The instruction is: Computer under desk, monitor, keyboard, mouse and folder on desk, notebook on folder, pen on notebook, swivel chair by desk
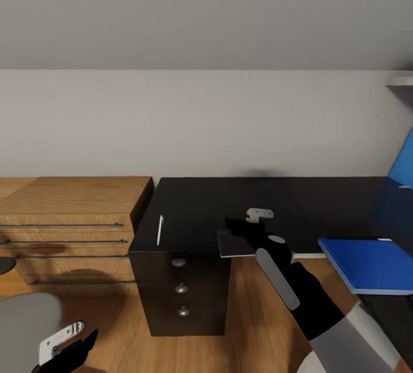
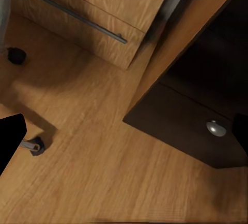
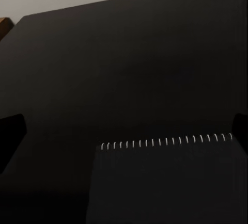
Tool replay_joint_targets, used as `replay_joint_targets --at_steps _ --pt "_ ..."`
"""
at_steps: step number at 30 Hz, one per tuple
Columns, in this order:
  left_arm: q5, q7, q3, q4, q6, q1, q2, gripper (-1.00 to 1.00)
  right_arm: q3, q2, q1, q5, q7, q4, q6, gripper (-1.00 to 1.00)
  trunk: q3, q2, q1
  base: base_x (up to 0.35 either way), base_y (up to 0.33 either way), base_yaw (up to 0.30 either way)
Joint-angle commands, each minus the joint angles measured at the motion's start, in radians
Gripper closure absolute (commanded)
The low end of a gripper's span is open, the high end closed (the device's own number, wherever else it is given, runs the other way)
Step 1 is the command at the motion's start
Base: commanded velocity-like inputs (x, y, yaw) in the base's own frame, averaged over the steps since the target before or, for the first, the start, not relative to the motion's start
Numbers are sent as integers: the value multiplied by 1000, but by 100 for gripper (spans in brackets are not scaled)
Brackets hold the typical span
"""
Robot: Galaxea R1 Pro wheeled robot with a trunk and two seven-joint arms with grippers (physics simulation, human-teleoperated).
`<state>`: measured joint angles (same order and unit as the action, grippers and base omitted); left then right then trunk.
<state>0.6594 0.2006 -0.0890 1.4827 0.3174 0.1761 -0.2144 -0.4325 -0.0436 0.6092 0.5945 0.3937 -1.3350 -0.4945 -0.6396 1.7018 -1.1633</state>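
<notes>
The black desk (image 1: 201, 206) stands against the wall, its three knobbed drawers facing me. The grey notebook (image 1: 234, 245) is at the desk's front edge; its spiral binding shows in the right wrist view (image 3: 165, 182). My right gripper (image 1: 246, 224) is over it, open, with fingers (image 3: 10, 136) spread wide to either side. The white pen (image 1: 160, 229) lies on the desk's left part. The blue folder (image 1: 367, 264) rests flat on the desk at the right. My left gripper (image 1: 74, 340) hangs low, open and holding nothing, over the floor (image 2: 124, 136).
A light-wood dresser (image 1: 69, 212) stands left of the desk, with a narrow gap between them. The swivel chair's grey seat (image 1: 26, 321) is at lower left, with a caster (image 2: 36, 145) on the wood floor. A bright blue slanted panel (image 1: 404, 160) stands at the desk's right edge.
</notes>
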Motion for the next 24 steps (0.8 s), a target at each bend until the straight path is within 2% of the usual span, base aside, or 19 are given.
replay_joint_targets --at_steps 1,9,13,22,23,24 --pt "11 7 0 2 4 0 0 -100 -3 -1 1 10 10 -1 -1 -100 -1 1 0 -66 36 -269" --pt "11 8 1 0 5 0 0 -100 1 -2 1 10 11 0 -2 -100 -1 1 0 -17 9 -265" --pt "11 7 1 -1 5 0 0 -100 12 -13 1 11 10 0 -1 -100 -1 1 0 -2 1 -231" --pt "11 8 2 -1 5 0 0 -100 15 -17 -1 18 9 1 1 -100 -1 1 0 -5 0 -55" --pt "11 8 2 -1 5 0 0 -100 15 -17 -3 23 8 1 2 -100 -1 1 0 -70 0 -12" --pt "11 8 2 -1 5 0 0 -100 15 -18 -13 53 8 0 4 -100 -1 1 0 -191 0 -6"
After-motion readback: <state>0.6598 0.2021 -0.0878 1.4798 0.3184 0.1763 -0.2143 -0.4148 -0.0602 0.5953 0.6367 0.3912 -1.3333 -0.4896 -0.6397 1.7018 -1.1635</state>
